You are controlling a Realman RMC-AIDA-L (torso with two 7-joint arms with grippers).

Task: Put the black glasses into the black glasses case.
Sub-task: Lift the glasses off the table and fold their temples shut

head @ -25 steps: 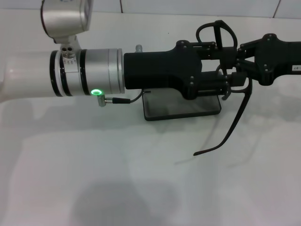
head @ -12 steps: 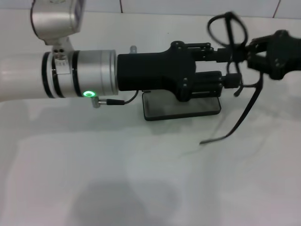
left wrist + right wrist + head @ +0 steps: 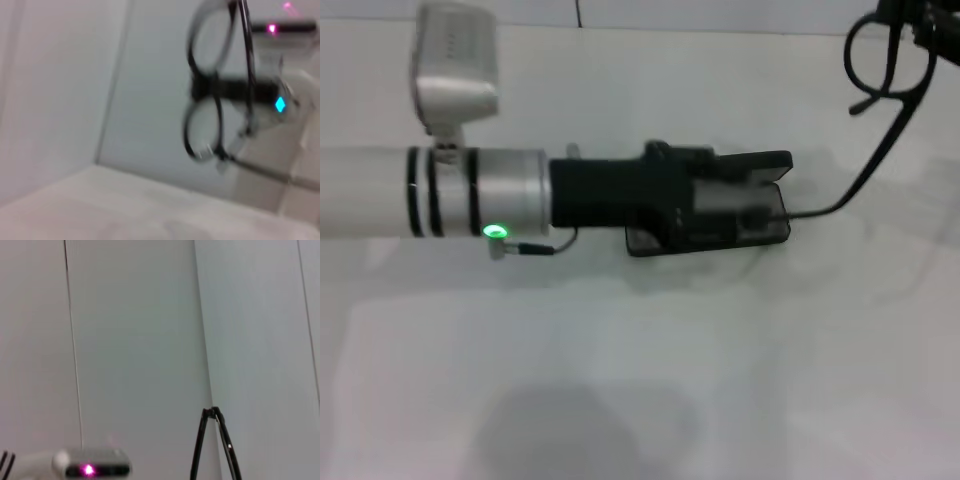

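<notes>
The black glasses (image 3: 875, 55) hang in the air at the far right in the head view, one temple arm trailing down toward the case. My right gripper (image 3: 923, 18) is shut on them and is mostly cut off by the picture's edge. The left wrist view shows the glasses (image 3: 202, 125) held at the bridge by the right gripper (image 3: 235, 91). Two temple arms (image 3: 200, 445) show in the right wrist view. The black glasses case (image 3: 645, 240) lies open on the table, largely hidden under my left gripper (image 3: 780, 190), which is open, empty and well above it.
The white table (image 3: 640, 380) stretches around the case. My left forearm (image 3: 440, 190) reaches across the table from the left, level with the case. A tiled wall (image 3: 135, 340) stands behind.
My right gripper has carried the glasses up and to the right. My left gripper has drawn back to the left and dropped lower over the case.
</notes>
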